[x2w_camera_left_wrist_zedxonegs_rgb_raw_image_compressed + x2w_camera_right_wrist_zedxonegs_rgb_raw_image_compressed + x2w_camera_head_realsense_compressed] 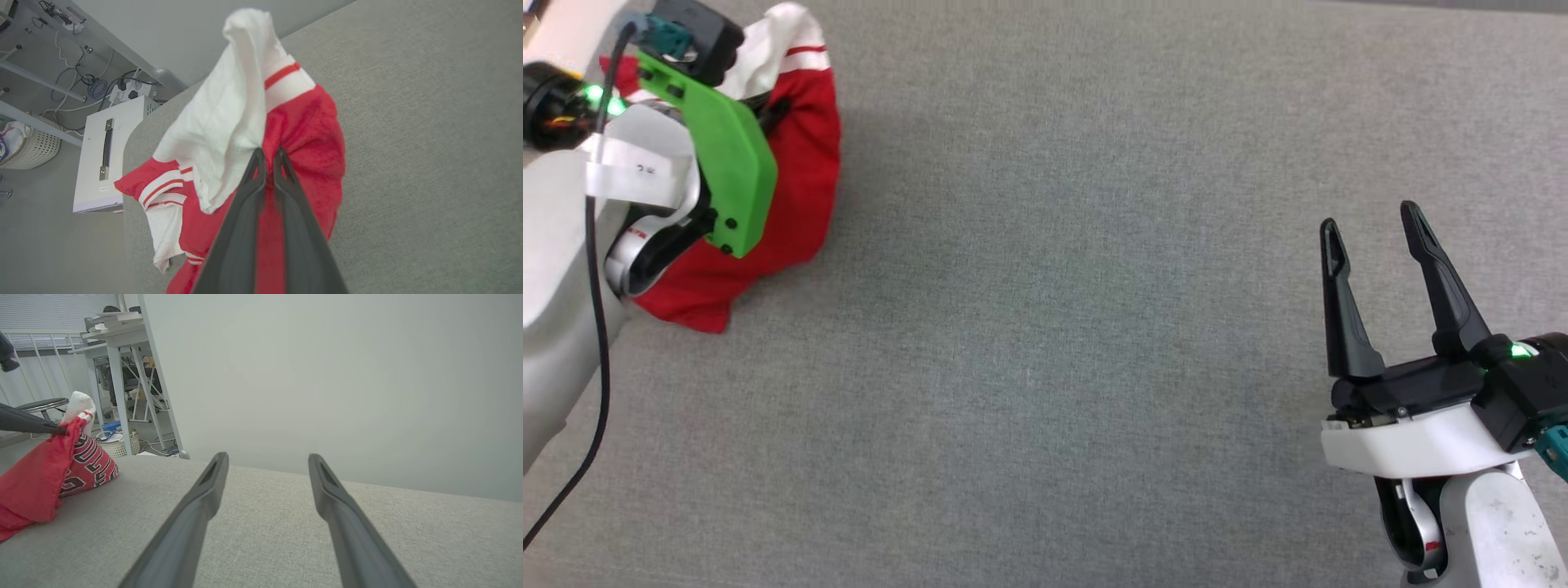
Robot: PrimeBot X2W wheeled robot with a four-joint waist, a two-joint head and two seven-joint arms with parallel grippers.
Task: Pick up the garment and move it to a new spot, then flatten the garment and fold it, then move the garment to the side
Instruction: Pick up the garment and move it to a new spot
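The garment (800,180) is a bunched heap of red cloth with a white, red-striped sleeve on top, at the far left of the grey table. My left gripper (267,154) is shut on a pinch of it where the white sleeve meets the red body. In the head view my left arm's green bracket (727,163) hides all but the tips of those fingers. In the right wrist view the garment (81,465) rises to a peak with its black lettering showing, held by a dark finger (24,422) of my left gripper. My right gripper (1368,220) hovers open at the near right, far from the cloth, and holds nothing (267,457).
The grey fabric table (1054,327) stretches wide between the two arms. Its left edge lies just behind the garment; beyond it are a white cabinet (104,159), a wicker basket (32,147) and floor cables. A pale wall (327,375) stands behind the far edge.
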